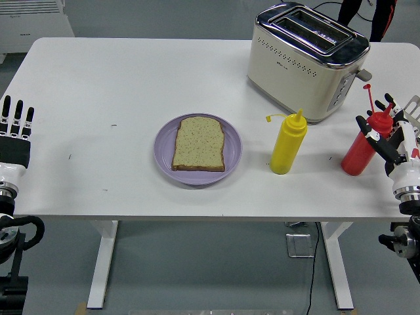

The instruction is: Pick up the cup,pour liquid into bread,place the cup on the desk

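No cup shows; two squeeze bottles stand on the table instead. A red sauce bottle (357,157) stands near the right edge, leaning slightly right, its base on the table. My right hand (384,134) comes in from the right with its fingers (375,141) spread open beside the bottle's upper part. A yellow sauce bottle (288,143) stands upright left of it. A slice of bread (199,143) lies on a purple plate (164,154) at the table's middle. My left hand (16,128) rests at the left edge, fingers straight, holding nothing.
A cream toaster (305,59) stands at the back right, just behind the bottles. A metal rack (413,108) shows at the right edge beside my right hand. A person's legs (367,13) show beyond the table's far side.
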Tool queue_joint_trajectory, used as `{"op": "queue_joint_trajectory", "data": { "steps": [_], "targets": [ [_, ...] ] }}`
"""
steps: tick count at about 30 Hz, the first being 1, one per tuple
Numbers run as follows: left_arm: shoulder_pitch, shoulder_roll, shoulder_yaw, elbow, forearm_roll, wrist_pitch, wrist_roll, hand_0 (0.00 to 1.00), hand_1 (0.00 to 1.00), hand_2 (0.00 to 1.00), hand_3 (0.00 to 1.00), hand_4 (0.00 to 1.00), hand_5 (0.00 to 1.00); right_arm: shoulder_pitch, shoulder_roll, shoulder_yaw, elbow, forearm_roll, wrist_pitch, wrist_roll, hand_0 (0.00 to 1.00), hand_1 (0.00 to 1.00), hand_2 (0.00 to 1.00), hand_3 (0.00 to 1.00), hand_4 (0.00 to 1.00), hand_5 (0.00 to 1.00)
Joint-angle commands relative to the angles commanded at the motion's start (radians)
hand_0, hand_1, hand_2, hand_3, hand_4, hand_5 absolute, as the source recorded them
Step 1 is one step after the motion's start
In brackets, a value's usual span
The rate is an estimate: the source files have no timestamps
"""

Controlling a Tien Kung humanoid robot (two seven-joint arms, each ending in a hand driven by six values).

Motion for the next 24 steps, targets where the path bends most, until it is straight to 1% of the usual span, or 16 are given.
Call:
{"op": "queue_joint_trajectory", "data": {
  "steps": [4, 9, 15, 17, 19, 20, 21, 22, 23, 24],
  "targets": [
    [-0.001, 0.000, 0.000, 0.000, 0.000, 0.000, 0.000, 0.773, 0.720, 0.714, 0.698, 0.572, 0.998, -0.019, -0.012, 0.050, 0.060, -0.022, -0.004, -0.002, 0.942, 0.884, 0.974, 0.998, 0.938, 0.377],
    [-0.004, 0.001, 0.000, -0.001, 0.000, 0.000, 0.000, 0.773, 0.720, 0.714, 0.698, 0.571, 0.998, -0.015, -0.024, 0.138, 0.121, -0.030, -0.014, -0.006, 0.946, 0.885, 0.976, 0.998, 0.936, 0.376],
    [-0.006, -0.002, -0.008, 0.000, 0.001, 0.000, -0.001, 0.773, 0.720, 0.714, 0.698, 0.571, 0.998, -0.001, -0.043, 0.224, 0.192, -0.025, -0.004, -0.015, 0.945, 0.884, 0.971, 0.998, 0.931, 0.366],
    [-0.006, -0.001, -0.010, -0.002, 0.002, -0.001, -0.001, 0.773, 0.720, 0.714, 0.698, 0.571, 0.998, 0.000, -0.047, 0.250, 0.222, -0.003, 0.007, -0.022, 0.945, 0.884, 0.971, 0.998, 0.931, 0.366],
    [-0.005, 0.001, -0.005, -0.003, 0.003, -0.002, -0.001, 0.773, 0.720, 0.714, 0.698, 0.571, 0.998, -0.002, -0.052, 0.282, 0.252, 0.053, 0.028, -0.036, 0.945, 0.884, 0.971, 0.998, 0.931, 0.366],
    [-0.002, 0.003, 0.002, -0.002, 0.002, -0.002, 0.000, 0.773, 0.720, 0.714, 0.697, 0.571, 0.998, 0.000, -0.054, 0.306, 0.268, 0.099, 0.054, -0.053, 0.919, 0.853, 0.935, 0.994, 0.917, 0.386],
    [-0.001, 0.004, 0.003, -0.002, 0.002, -0.002, 0.000, 0.773, 0.720, 0.714, 0.697, 0.571, 0.998, 0.000, -0.054, 0.314, 0.272, 0.135, 0.061, -0.057, 0.919, 0.853, 0.935, 0.994, 0.917, 0.386],
    [0.001, 0.003, 0.005, -0.002, 0.002, -0.002, 0.000, 0.773, 0.720, 0.714, 0.697, 0.571, 0.998, 0.003, -0.053, 0.337, 0.277, 0.173, 0.090, -0.081, 0.919, 0.853, 0.935, 0.994, 0.917, 0.386],
    [0.002, 0.001, 0.003, -0.001, 0.002, -0.002, 0.000, 0.773, 0.720, 0.714, 0.697, 0.571, 0.998, 0.005, -0.051, 0.362, 0.276, 0.218, 0.128, -0.109, 0.919, 0.853, 0.935, 0.994, 0.917, 0.386],
    [0.002, 0.000, 0.003, -0.001, 0.001, -0.002, 0.000, 0.773, 0.720, 0.714, 0.697, 0.571, 0.998, 0.007, -0.051, 0.374, 0.273, 0.257, 0.149, -0.124, 0.919, 0.853, 0.935, 0.994, 0.917, 0.386]
  ]
}}
